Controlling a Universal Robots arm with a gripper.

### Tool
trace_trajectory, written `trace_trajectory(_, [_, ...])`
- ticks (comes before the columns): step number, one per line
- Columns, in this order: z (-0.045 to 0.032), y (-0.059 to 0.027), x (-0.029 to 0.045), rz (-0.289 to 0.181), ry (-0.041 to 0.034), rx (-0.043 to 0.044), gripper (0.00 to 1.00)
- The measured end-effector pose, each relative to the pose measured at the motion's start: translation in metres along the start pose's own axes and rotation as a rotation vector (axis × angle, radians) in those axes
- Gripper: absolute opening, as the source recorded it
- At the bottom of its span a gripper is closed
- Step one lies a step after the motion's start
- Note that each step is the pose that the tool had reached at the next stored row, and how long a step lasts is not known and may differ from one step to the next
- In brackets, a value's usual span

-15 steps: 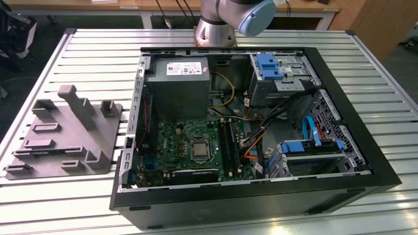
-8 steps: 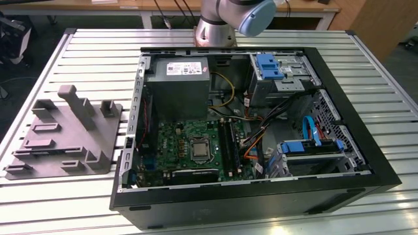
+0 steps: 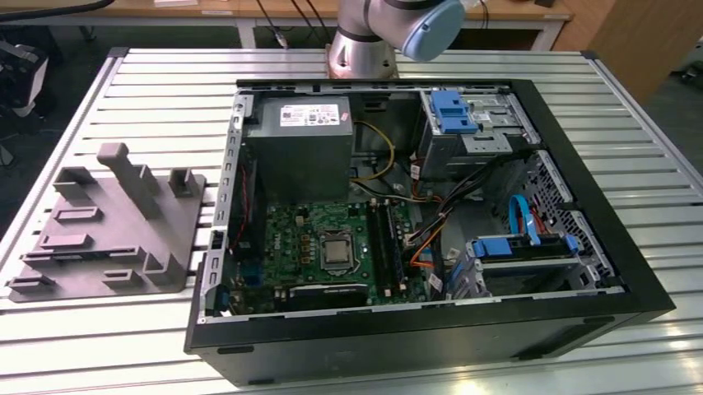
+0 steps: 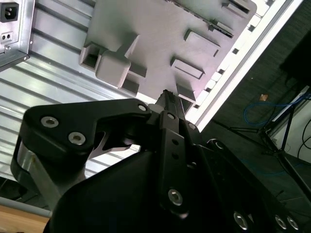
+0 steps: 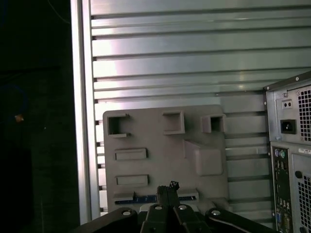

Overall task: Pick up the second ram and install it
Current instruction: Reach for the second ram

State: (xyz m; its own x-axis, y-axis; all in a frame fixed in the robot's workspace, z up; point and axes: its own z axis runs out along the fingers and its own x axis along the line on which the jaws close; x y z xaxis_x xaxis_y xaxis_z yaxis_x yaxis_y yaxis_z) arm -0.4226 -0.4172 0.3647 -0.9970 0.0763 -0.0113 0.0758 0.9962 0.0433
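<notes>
You're at the pick-up step, and early in it: your tool point(image 5: 167, 187) hangs high over the grey fixture point(image 5: 160, 145), its fingertips point(image 5: 164, 194) pressed together with nothing between them. Look past those tips in the first wrist view and there's the ram point(image 5: 138, 198), a thin dark strip lying in the fixture's long slot, straight under the tool and well clear of it. So nothing is grasped yet, and nothing has gone into the case point(image 5: 291, 155), which sits off to one side of the tool on the bench point(image 5: 170, 63). By my reading, a pick from here calls for the fingers to part first. Then it's a straight drop, with the fingers lined up across the ram's thin faces near its middle, so it lifts level out of the slot. Come down shut and you'd likely knock its top edge. The first wrist view is your aiming view, giving you the ram and the fixture's pockets point(image 5: 172, 124) from above. The second wrist view gives you the tool from the side, its black body narrowing to a closed point against the fixture's raised blocks point(image 4: 112, 65). The exterior view adds the inside of the case: the board point(image 3: 329, 239) and the long slots point(image 3: 381, 234) where a ram belongs, with the arm point(image 3: 368, 37) rising behind. I can't tell from there which slot is free.
</notes>
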Motion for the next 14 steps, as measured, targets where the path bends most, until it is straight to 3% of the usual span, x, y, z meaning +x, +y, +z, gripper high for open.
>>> trace_trajectory(8, [0.0028, -0.0017, 0.0000, 0.000, 0.0001, 0.0001, 0.10])
trace_trajectory(14, [0.0096, -0.0113, -0.0005, 0.000, 0.0000, 0.0000, 0.10])
